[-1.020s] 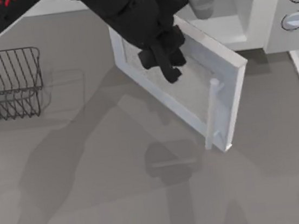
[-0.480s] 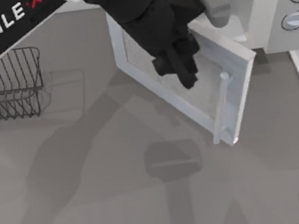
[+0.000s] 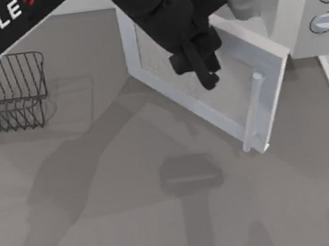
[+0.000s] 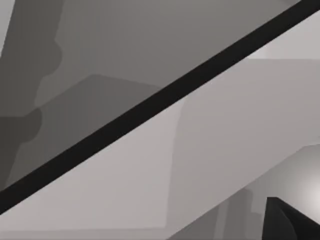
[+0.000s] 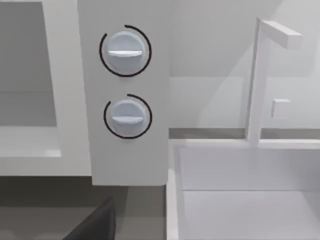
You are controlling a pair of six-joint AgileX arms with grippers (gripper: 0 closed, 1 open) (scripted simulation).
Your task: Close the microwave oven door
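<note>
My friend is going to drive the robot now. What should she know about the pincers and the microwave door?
Left pincer: over the outer face of the microwave oven door, on its window, pushing. Whether it is open or shut is not clear.
Right pincer: its wrist view faces the two knobs on the microwave oven.
Door: partly open, angled out from the cavity, bar handle at the free edge.
Done: door swung part of the way towards the oven over the last second.
Left: push it on until it sits flush with the front.
</note>
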